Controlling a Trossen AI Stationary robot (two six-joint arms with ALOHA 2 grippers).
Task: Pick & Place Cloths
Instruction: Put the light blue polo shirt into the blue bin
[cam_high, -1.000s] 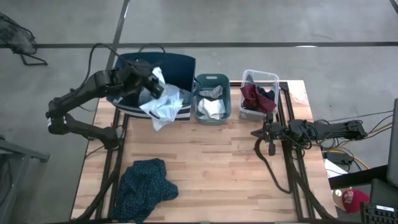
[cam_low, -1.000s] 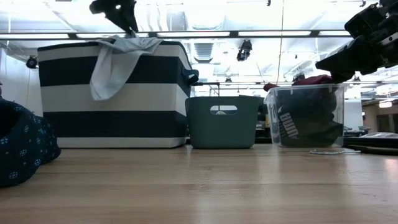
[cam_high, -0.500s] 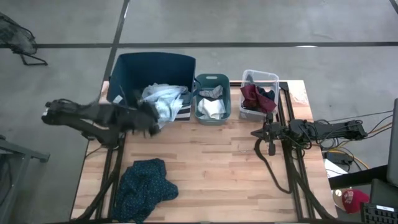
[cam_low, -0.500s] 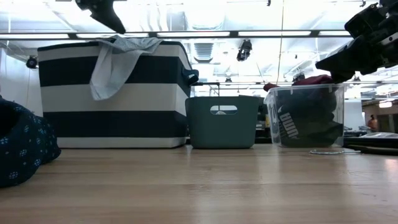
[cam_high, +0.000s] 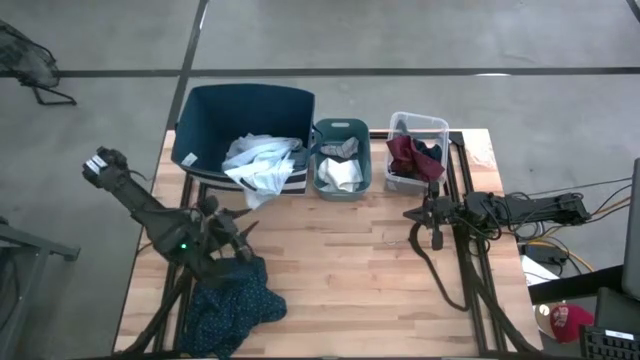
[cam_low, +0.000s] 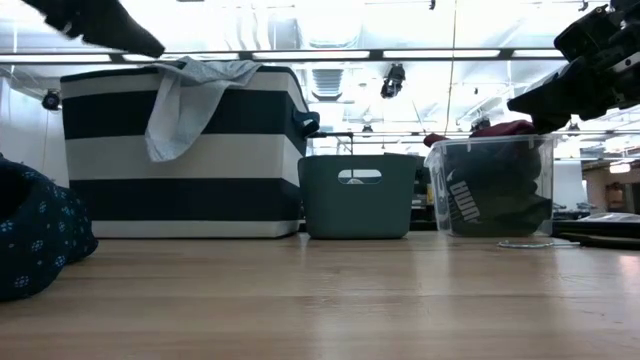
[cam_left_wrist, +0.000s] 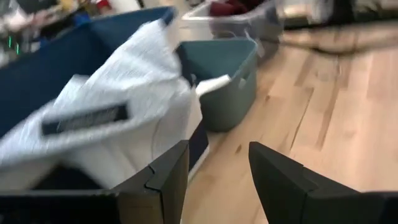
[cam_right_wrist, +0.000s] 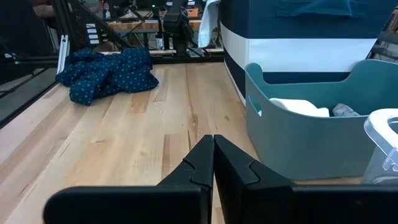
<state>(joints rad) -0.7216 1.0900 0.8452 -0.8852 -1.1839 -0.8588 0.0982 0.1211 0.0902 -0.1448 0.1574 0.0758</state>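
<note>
You see a pale wooden table (cam_high: 350, 260) standing on a grey concrete floor (cam_high: 400, 40) crossed by a dark line. Along its far edge, three bins line up: a large blue bin (cam_high: 245, 105) with navy and white striped sides at the left, a small teal bin (cam_high: 362, 130) with a handle cutout just beside it in the middle, and a clear plastic bin (cam_high: 432, 125) at the right. From table height, your view takes in the striped bin (cam_low: 250, 150), the teal bin (cam_low: 360, 205), the clear bin (cam_low: 445, 165) and a ceiling of bright strip lights (cam_low: 330, 55).
</note>
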